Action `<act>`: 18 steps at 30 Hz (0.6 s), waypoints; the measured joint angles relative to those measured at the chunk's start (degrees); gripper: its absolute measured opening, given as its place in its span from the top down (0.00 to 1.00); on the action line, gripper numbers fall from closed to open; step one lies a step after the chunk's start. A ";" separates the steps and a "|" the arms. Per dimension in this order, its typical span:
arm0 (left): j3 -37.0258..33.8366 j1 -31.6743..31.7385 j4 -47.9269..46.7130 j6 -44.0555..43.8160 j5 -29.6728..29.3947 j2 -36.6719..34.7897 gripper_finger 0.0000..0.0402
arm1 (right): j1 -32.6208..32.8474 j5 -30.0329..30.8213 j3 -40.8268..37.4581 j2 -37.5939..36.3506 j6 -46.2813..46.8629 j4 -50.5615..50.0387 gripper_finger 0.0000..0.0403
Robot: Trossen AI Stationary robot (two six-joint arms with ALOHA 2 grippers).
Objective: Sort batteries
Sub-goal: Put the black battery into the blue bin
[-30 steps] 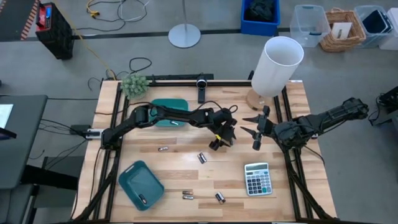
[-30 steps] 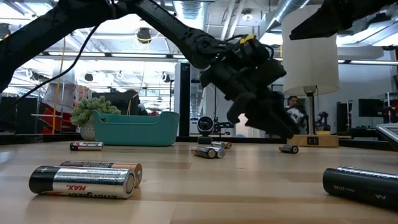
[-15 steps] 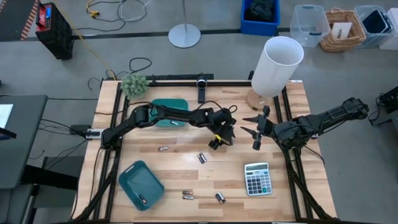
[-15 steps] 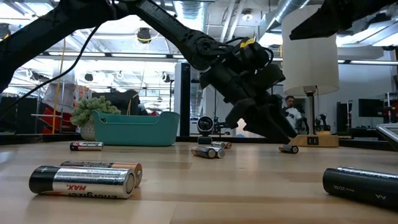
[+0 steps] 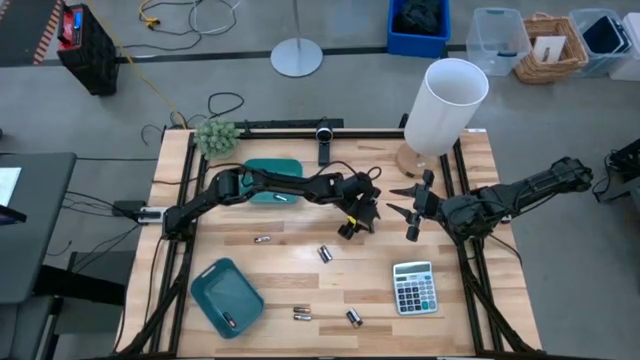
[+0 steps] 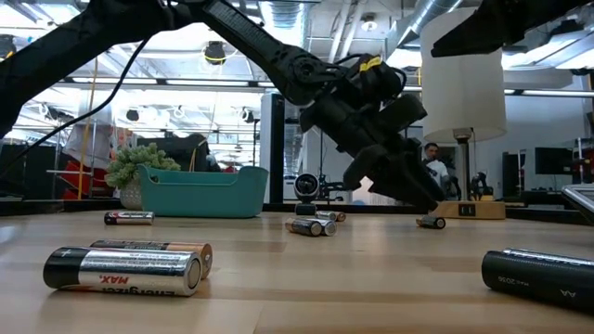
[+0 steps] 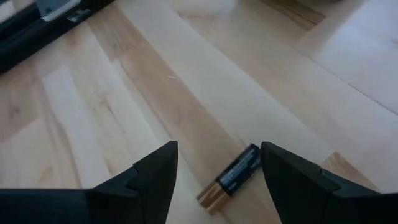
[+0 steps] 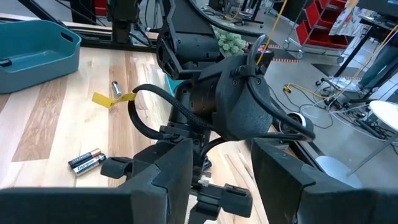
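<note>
A grey calculator (image 5: 414,288) lies on the wooden table (image 5: 290,275) near its right front. A teal tray (image 5: 228,296) sits tilted at the left front, and a second teal bin (image 5: 262,170) stands near the back. A small green potted plant (image 5: 215,136) occupies the back left corner, and a white-shaded lamp (image 5: 445,105) stands at the back right.

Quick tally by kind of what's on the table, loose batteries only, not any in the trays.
Loose batteries: at least 6 (middle cluster hard to separate)
Teal trays: 2
Calculator: 1
Lamp: 1
Plant: 1
Total: at least 11
</note>
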 joint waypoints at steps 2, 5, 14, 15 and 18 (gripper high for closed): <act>0.00 0.01 -0.88 0.84 -0.46 0.00 0.44 | 0.00 0.00 0.00 0.00 -0.11 0.00 0.55; 0.09 0.02 -1.08 1.40 -0.48 1.47 0.44 | 0.00 -0.01 0.00 -0.01 -0.35 0.00 0.55; 3.75 0.28 -4.14 -0.37 0.01 4.50 0.44 | 0.00 -0.04 0.02 0.01 -0.60 0.31 0.55; 3.76 0.33 -4.57 -0.47 0.03 4.50 0.45 | 0.00 -0.04 0.02 -0.01 -0.60 0.31 0.55; 3.85 0.31 -6.67 -1.09 -0.06 4.50 0.49 | 0.00 -0.03 0.02 -0.01 -0.71 0.25 0.55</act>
